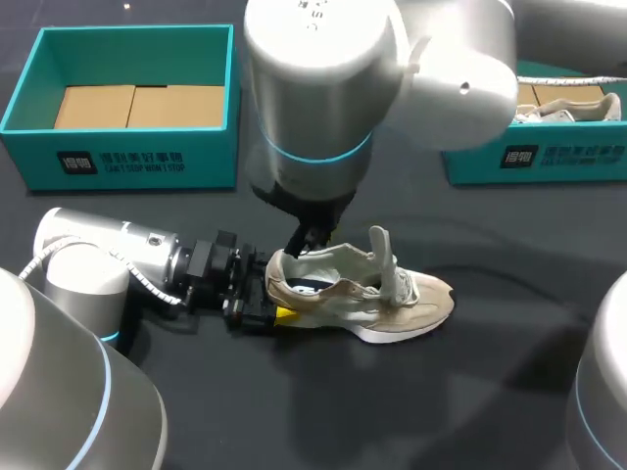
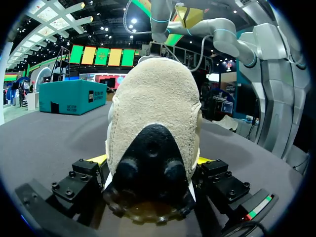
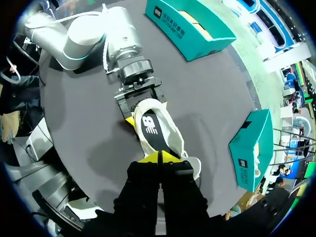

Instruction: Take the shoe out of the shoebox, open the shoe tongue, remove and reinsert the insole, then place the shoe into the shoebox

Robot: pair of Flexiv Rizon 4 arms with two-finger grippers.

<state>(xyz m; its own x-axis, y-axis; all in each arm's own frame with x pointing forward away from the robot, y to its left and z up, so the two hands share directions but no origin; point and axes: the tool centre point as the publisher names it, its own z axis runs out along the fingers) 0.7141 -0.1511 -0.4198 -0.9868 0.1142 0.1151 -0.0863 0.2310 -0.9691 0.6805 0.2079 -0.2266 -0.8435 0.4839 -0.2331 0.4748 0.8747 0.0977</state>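
Note:
A beige sneaker (image 1: 392,299) lies on its sole on the dark table (image 1: 470,392), its tongue (image 1: 380,245) standing upright. Seen from the right wrist, the dark insole (image 3: 150,126) with a white logo lies inside the shoe (image 3: 173,143). My left gripper (image 1: 274,291) lies low on the table, its fingers wide apart and pressed against both sides of the heel (image 2: 153,123). My right gripper (image 1: 306,240) hangs over the shoe's opening near the heel collar. Its yellow fingertips (image 3: 159,157) are shut together and I see nothing between them.
A teal shoebox (image 1: 127,98) with cardboard inserts stands at the back left. A second teal box (image 1: 549,162) at the back right holds pale contents. The table in front of the shoe is bare.

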